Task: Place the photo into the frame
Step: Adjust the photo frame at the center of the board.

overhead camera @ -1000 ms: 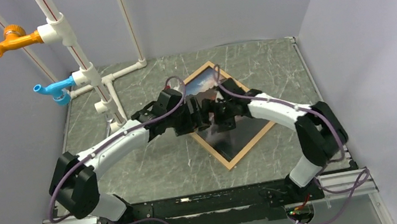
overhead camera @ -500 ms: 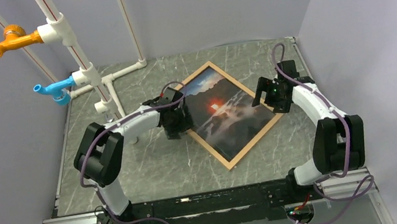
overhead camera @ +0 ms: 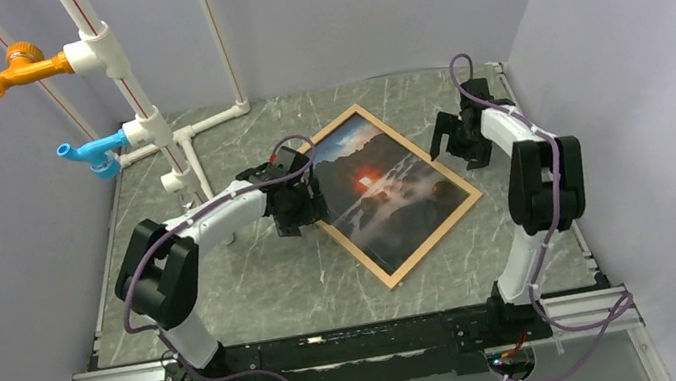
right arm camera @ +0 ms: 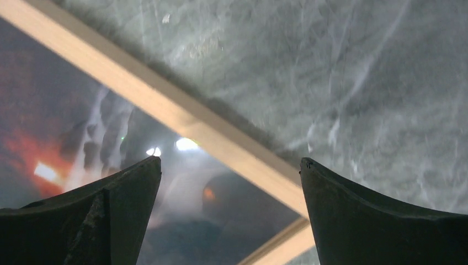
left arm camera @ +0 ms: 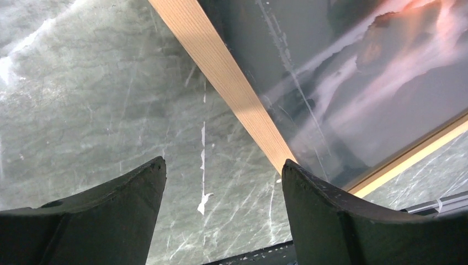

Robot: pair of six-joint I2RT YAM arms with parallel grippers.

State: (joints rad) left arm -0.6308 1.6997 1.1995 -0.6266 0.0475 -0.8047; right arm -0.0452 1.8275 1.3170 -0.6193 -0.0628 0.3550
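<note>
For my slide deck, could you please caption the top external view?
The photo lies in the frame; open left gripper at its edge, open right gripper beside it.

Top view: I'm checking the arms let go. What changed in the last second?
Both arms pulled back from over the photo: the left end effector to the left edge of the frame, the right end effector off toward the far right. Both are open, empty. Photo and frame stayed put.

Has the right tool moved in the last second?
Yes. The right tool swung off the middle of the photo, rightward and back, and now hangs by the frame's far right edge.
</note>
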